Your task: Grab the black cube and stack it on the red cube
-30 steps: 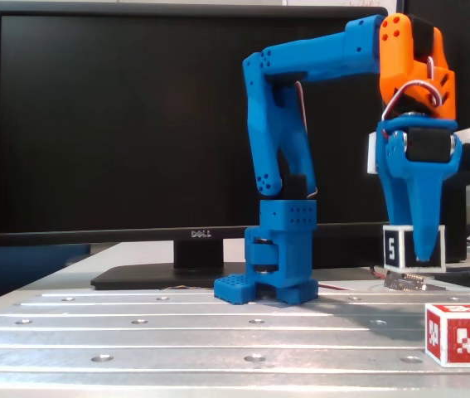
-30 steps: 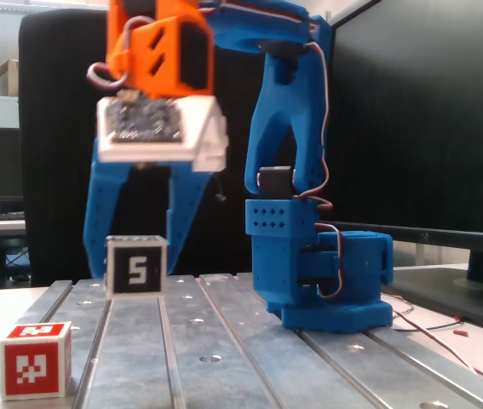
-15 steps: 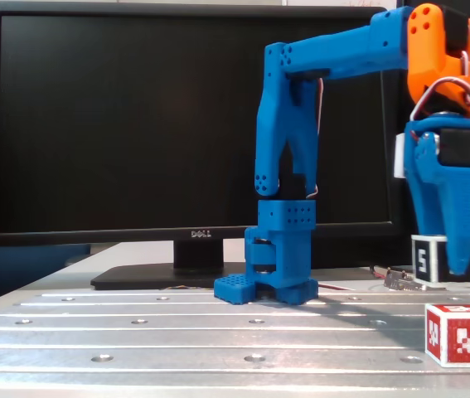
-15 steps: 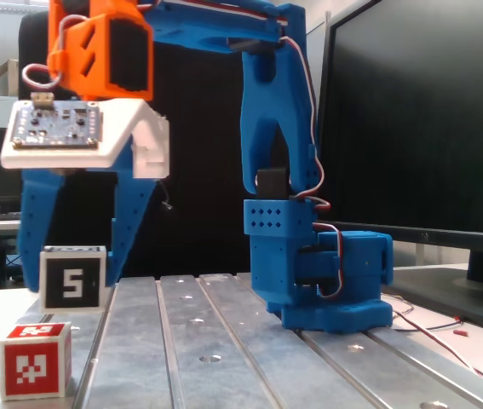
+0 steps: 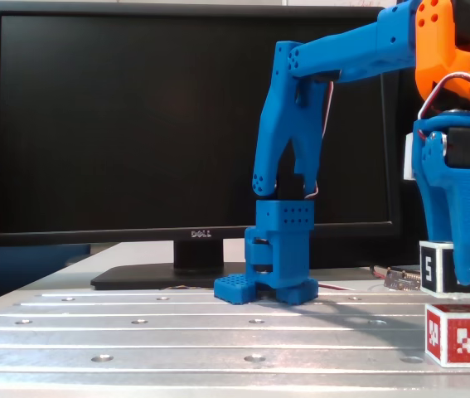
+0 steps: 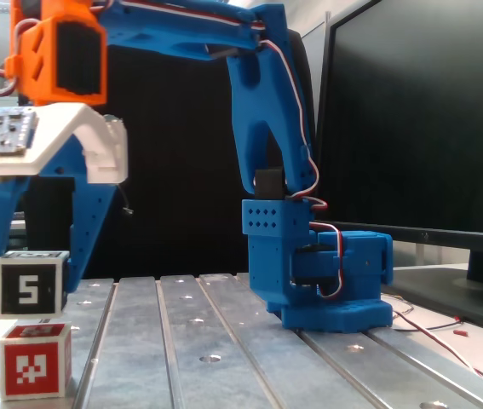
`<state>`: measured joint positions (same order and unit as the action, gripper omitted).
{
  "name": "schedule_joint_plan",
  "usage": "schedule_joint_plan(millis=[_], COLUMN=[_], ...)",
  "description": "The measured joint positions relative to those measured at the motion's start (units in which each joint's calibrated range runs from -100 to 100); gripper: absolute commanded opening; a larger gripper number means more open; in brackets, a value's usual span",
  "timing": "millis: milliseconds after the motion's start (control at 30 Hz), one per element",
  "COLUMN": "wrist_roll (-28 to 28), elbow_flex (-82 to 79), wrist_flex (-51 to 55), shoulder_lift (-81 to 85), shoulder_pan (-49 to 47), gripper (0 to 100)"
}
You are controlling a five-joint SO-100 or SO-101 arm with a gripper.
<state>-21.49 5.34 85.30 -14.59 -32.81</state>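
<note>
A: What does the gripper (image 6: 24,285) carry?

B: Its blue fingers (image 5: 467,240) pinch the black cube (image 6: 27,285), clear of the slotted table (image 6: 224,341).

A: And where is the red cube (image 6: 36,360)?

B: Just below it, with a thin gap between, by the table's edge. The arm's base (image 5: 276,257) stands well apart.

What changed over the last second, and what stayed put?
The gripper, shut on the black cube, carried it across to just above the red cube, not yet touching. The red cube and the arm's base stayed in place.
</note>
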Motion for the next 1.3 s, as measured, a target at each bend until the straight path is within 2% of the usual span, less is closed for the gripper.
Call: schedule_joint_plan(millis=[1300], wrist_roll=[-0.31], elbow_flex=[2.17], wrist_flex=[0.6], shoulder_lift=[-3.04], shoulder_pan=[-0.81], gripper=[19])
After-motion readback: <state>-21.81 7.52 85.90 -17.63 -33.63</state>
